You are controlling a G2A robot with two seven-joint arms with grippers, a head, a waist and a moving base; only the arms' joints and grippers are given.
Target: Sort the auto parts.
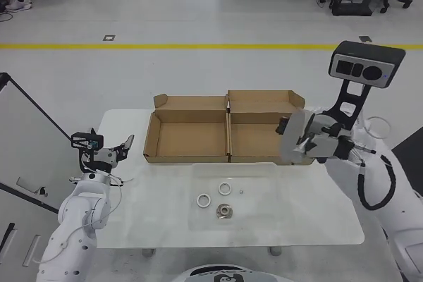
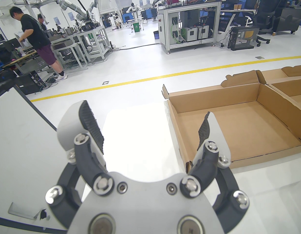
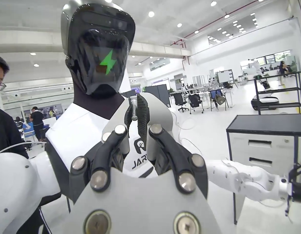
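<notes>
– Top view first. What is on the desk?
– White desk. Two open brown cardboard boxes stand side by side at its far edge, the left box and the right box, touching along one wall. Nearer the robot is a loose cluster. It has a white ring, a second white ring, and a grey metal round part with a hole, lying just beside the first ring. A tiny pale piece sits next to the second ring, too small to name.
– Left arm?
– Noted the left gripper at the desk's left edge, beside the left box and well apart from the cluster. Left wrist view adds the detail. It is spread wide, with nothing between its ribbed black pads. The left box lies just beyond one finger.
– And the right?
– Top view places that arm raised over the right end of the right box. Right wrist view supplies the grip. Here the right gripper is nearly closed, pinching a silver threaded bolt held lengthwise between its pads. The gripper is tilted upward, with ceiling lights behind it.
</notes>
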